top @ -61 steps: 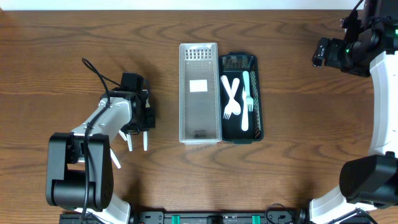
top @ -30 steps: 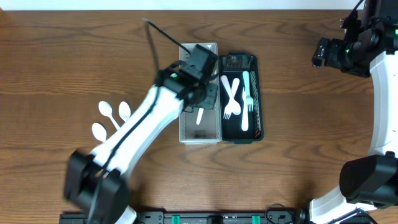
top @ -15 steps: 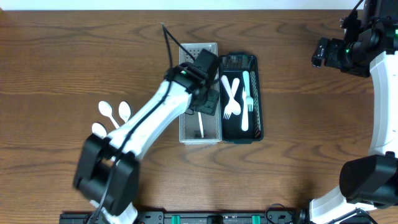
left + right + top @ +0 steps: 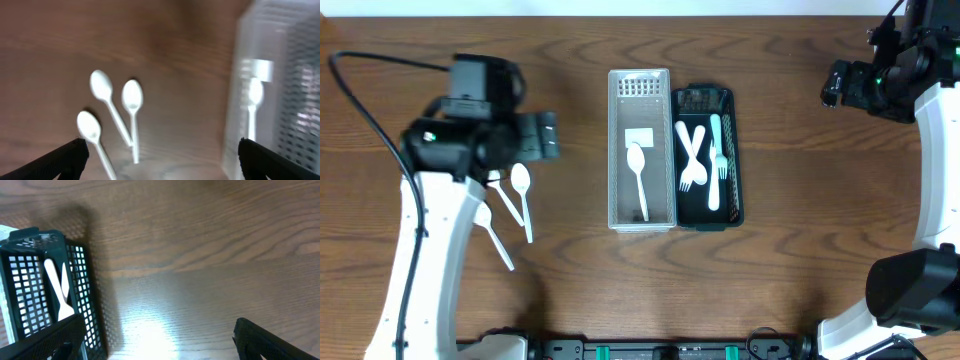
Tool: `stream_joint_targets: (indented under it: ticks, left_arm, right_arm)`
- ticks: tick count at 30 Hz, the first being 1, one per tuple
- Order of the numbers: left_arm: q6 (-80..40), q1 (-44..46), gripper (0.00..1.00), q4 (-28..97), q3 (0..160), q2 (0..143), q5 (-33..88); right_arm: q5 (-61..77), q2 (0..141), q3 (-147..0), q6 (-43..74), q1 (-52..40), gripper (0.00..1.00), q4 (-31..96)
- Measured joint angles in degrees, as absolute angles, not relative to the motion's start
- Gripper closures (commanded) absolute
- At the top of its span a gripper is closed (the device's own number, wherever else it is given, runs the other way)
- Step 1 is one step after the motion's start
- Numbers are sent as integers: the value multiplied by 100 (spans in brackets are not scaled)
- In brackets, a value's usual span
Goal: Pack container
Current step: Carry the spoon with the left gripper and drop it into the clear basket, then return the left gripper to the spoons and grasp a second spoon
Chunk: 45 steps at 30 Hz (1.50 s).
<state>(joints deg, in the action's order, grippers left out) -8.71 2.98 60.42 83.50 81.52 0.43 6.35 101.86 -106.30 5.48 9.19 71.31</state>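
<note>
on the wooden table [image 4: 800, 260] the grey container [image 4: 613, 150] holds one white spoon [image 4: 639, 180], just beside the black tray [image 4: 738, 150] of forks [image 4: 688, 160]. the left gripper [image 4: 160, 157] hangs spread wide and empty near three loose spoons [image 4: 132, 97]; the right gripper [image 4: 155, 342] is wide too, well apart. the spoons look feather-light, stiff and slick, best pinched across the thin handle.
</note>
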Motion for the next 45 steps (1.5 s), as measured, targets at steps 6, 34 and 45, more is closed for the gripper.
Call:
stream_joint_targets:
  ticks: [6,34,45]
  left_arm:
    - [-871,-220,2,5511,7509,8945,340]
    - [-764,-231,2,4016,6331,10324,714]
    - [-746,-226,2,4021,6348,10685,661]
  right_arm:
    - [666,10186,-10630,548,919,3,7131]
    - [668,10186,-10630,545,919,3,7131]
    - [668,10186,-10630,545,919,3,7131]
